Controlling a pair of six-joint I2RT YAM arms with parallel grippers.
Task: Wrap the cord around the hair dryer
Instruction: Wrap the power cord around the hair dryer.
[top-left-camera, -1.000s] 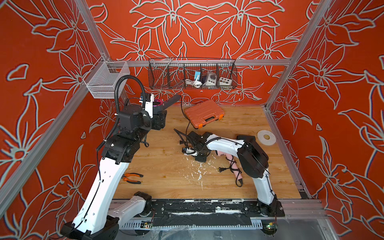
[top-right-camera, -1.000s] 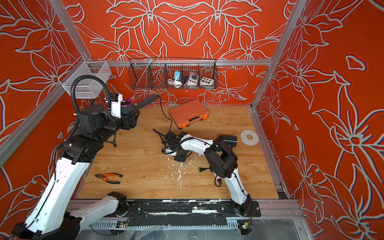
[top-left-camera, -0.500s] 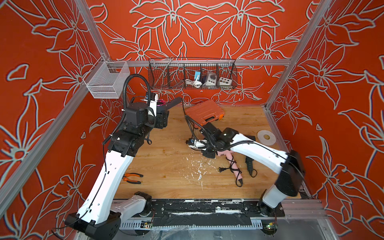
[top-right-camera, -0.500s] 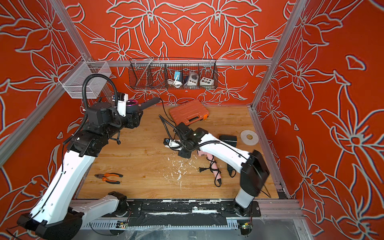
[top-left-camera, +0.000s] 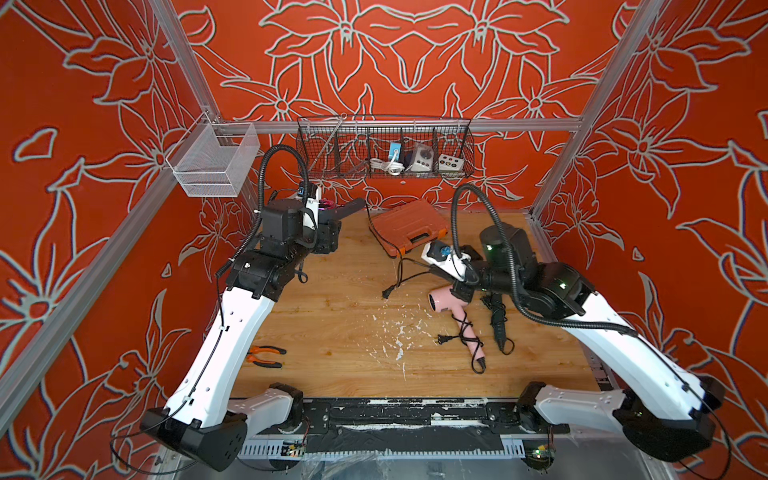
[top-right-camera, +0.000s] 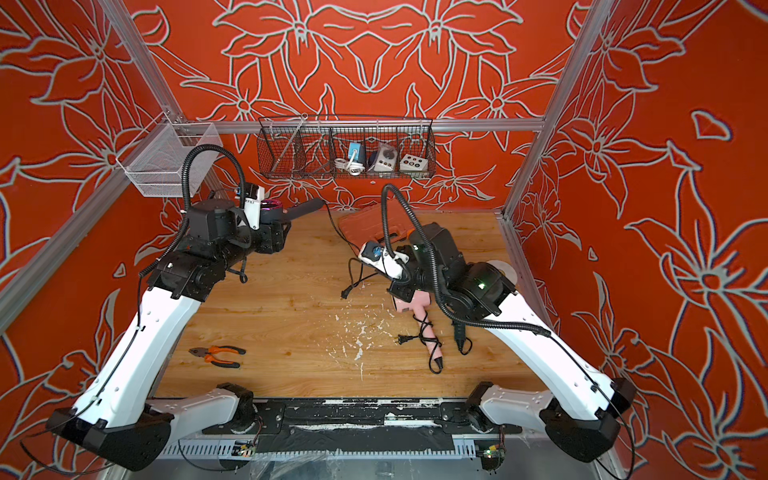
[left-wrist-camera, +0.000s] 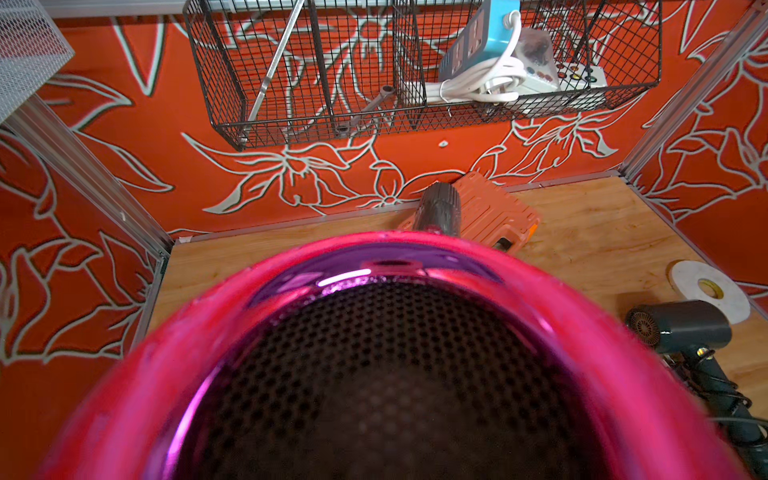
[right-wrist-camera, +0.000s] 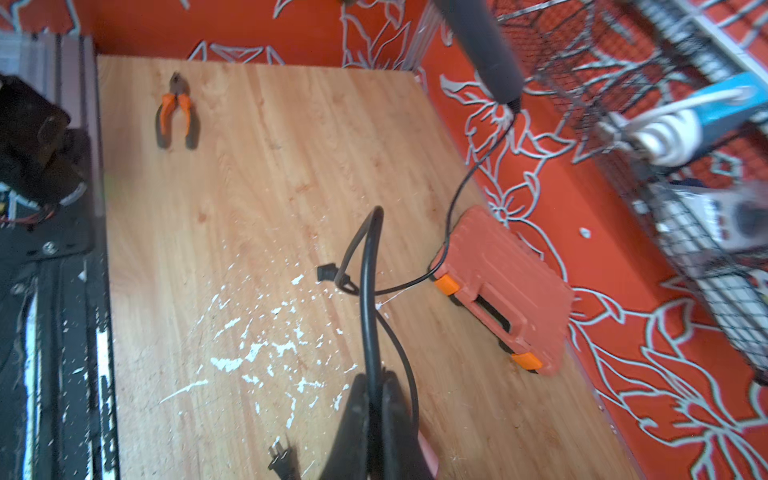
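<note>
so the left gripper (top-left-camera: 328, 219) looked clamped on the magenta hair dryer (left-wrist-camera: 374, 365), raised left of the orange tool case (top-left-camera: 409, 224) with its handle aimed at it, while the right gripper (right-wrist-camera: 372, 386) sat pinched shut on the black cord (right-wrist-camera: 365, 291) just in front of that case.

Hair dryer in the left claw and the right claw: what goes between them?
The black cord runs from the handle of the hair dryer, past the orange case, into the right gripper, shut on it. The right wrist view shows it.

Hair dryer (left-wrist-camera: 386, 257) glossy plastic; table (top-left-camera: 324, 324) matt wood; basket (top-left-camera: 332, 153) metal wire.
</note>
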